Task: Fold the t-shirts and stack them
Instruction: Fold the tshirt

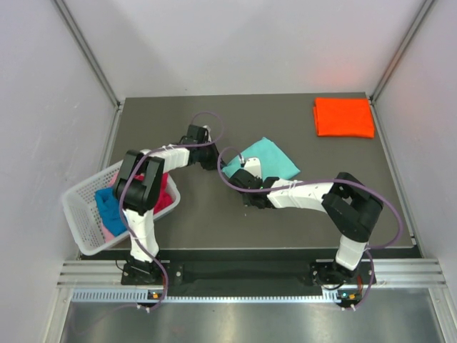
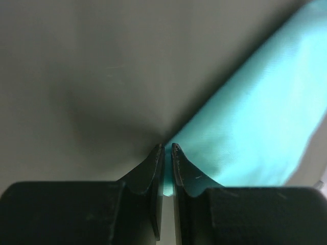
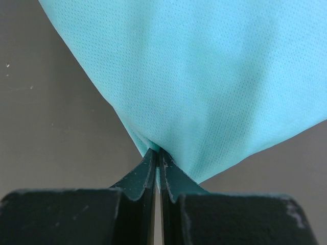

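Overhead, both arms reach inward from their bases at the near edge and meet over the middle of the dark table (image 1: 300,128). The left arm folds up past the white basket (image 1: 80,214) and bends its wrist down to the right. The right arm lies low, its forearm stretched leftward. Between them the teal t-shirt (image 1: 270,158) lies mostly flat near the table's centre, with the left gripper (image 1: 208,160) at its left corner and the right gripper (image 1: 240,171) at its near-left edge. From up there I can't make out either claw's jaws; the wrist cameras do that. The right one shows its fingertips (image 3: 148,155) clenched on a gathered fold of teal cloth, which fans up and away from the pinch. The left one shows its fingertips (image 2: 176,150) drawn nearly together at the shirt's corner, teal showing in the narrow slit between them; whether they truly bite the cloth I cannot tell. Only the top view takes in the rest: the orange t-shirt (image 1: 344,116) folded flat in the far right corner, and the blue t-shirt (image 1: 108,204), magenta-red t-shirt (image 1: 167,194) and pink t-shirt (image 1: 107,232) heaped in the basket.
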Robot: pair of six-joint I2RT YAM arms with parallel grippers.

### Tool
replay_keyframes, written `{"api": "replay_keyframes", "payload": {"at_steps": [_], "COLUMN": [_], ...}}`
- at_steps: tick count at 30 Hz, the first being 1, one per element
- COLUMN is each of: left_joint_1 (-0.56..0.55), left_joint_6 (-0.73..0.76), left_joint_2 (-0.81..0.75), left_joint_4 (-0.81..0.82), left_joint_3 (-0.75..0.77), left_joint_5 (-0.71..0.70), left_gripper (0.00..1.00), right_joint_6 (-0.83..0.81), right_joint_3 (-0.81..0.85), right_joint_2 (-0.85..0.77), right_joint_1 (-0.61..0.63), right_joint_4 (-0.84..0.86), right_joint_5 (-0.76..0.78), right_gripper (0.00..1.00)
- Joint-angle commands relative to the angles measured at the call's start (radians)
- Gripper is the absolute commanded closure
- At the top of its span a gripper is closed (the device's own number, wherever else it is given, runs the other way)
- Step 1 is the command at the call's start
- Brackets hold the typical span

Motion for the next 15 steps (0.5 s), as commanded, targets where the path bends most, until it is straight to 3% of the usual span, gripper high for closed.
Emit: {"api": "replay_keyframes", "payload": {"at_steps": [1,5,10,15], "left_joint_1": [0.001,0.002,0.002,-0.004], "left_joint_6": [0.051,0.107,0.168,0.173], "left_joint_2": [0.032,0.054,0.016,-0.076], "left_joint_4": [-0.008,-0.073,-0.185,-0.218], "left_joint_3": [0.062,0.137,0.246,0.26], "left_joint_5": [-0.057,-0.117,-0.192,-0.151], "left_gripper": [0.84,0.84,0.82,0.8], "right_joint_6": [0.006,-0.002,-0.028,-0.053], "right_joint_3": [-0.003,-0.002,0.003,0.032], "right_joint_2": [-0.052,-0.061,-0.12,-0.184], "right_joint_1": [0.006,0.006,0.009,0.008], "right_joint_4": [0.005,-0.006,-0.016,-0.05], "right_joint_5": [0.004,-0.01,-0.07,-0.157], "right_gripper": [1.0,0.98,0.82,0.75]}}
